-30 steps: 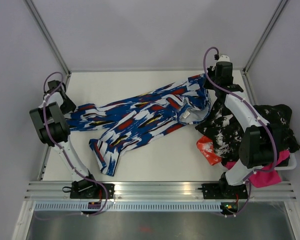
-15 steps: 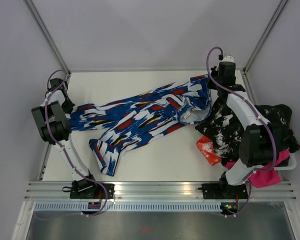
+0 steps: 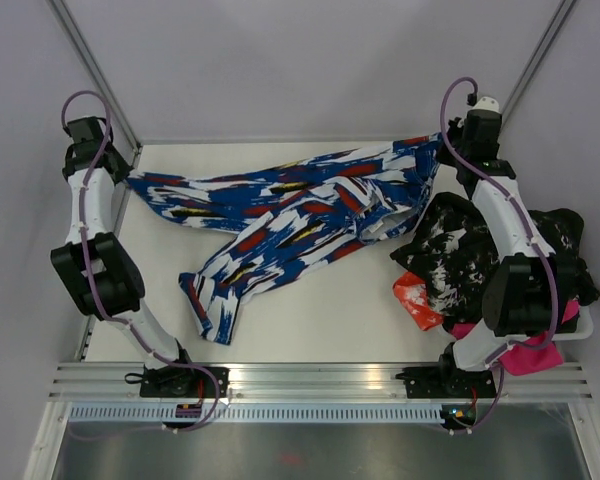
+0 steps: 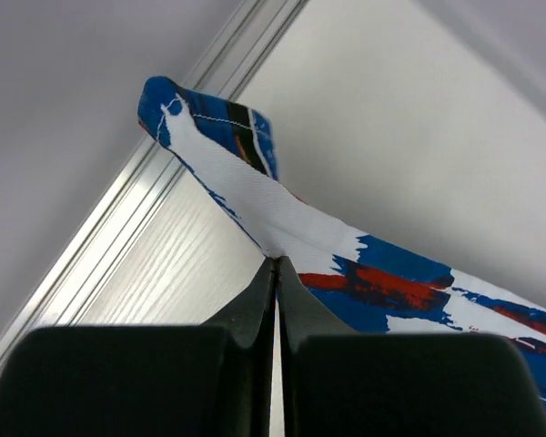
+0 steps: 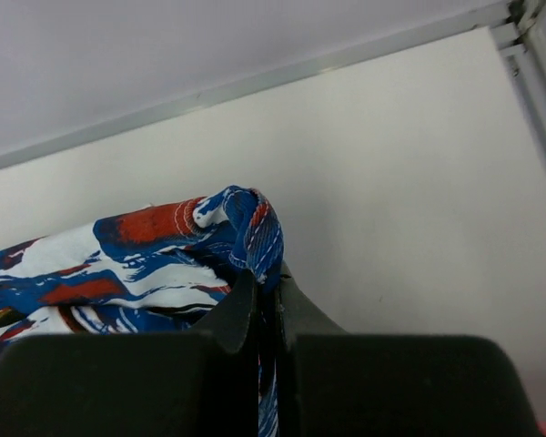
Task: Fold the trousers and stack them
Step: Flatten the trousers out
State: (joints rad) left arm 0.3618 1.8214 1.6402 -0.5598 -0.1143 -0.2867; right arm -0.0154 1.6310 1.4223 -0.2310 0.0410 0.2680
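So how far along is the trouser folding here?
Done: grasping only. The left end effector is shut on one leg hem, the right end effector on the waist end. In hand: the trousers stretched out between them, second leg trailing. Left: every fold, then stacking.

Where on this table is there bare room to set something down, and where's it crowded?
The widest bare patch of table lies at the near middle, bordered by the trousers on its far and left sides and the clothes pile on the right. A narrow strip runs along the back edge behind the trousers. The right side is crowded.
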